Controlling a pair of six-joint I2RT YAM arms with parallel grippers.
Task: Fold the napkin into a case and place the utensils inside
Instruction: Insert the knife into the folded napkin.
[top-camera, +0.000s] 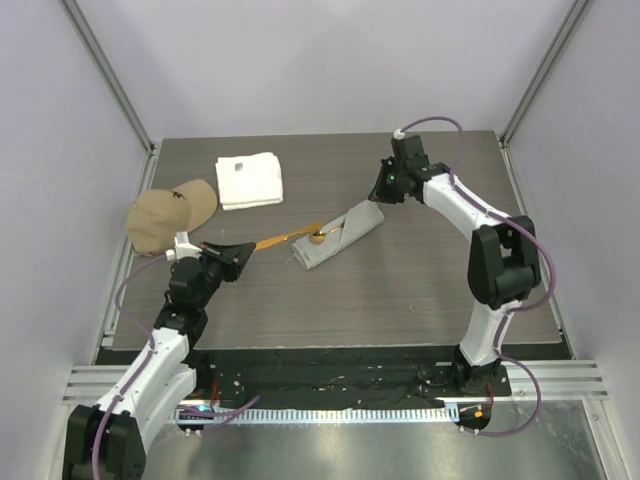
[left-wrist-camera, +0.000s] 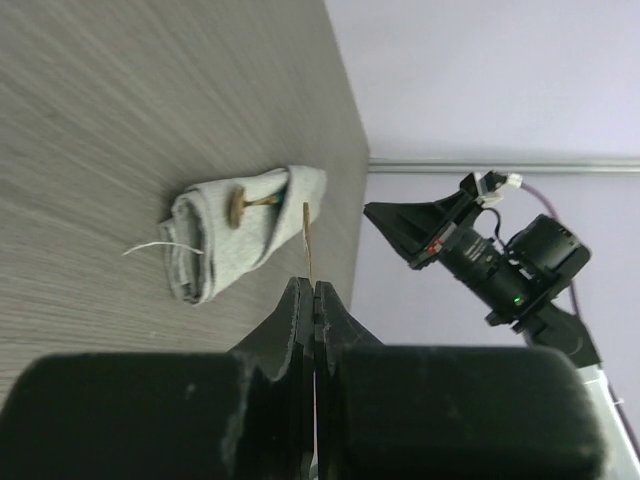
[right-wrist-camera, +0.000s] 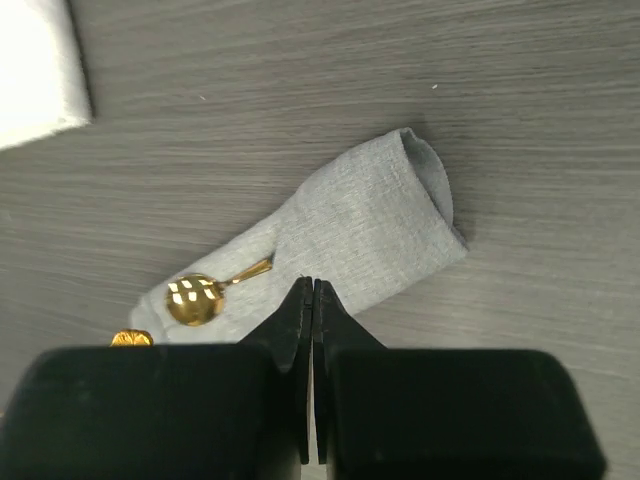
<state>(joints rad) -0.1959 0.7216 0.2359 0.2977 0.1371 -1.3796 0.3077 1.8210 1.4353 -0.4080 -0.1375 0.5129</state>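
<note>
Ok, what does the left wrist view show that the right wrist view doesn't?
Only the left wrist view: the shut left tool pinching the orange-yellow stick, a loose thread, and the right arm in the background. Only the right wrist view: a corner of the white towel and the shut right tool above the napkin case. Both: that napkin case lying folded on the table, the spoon's bowl sticking out of it.

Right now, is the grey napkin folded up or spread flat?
Folded: the napkin lies on the table as a narrow layered bundle, with a spoon poking out of one end.
</note>
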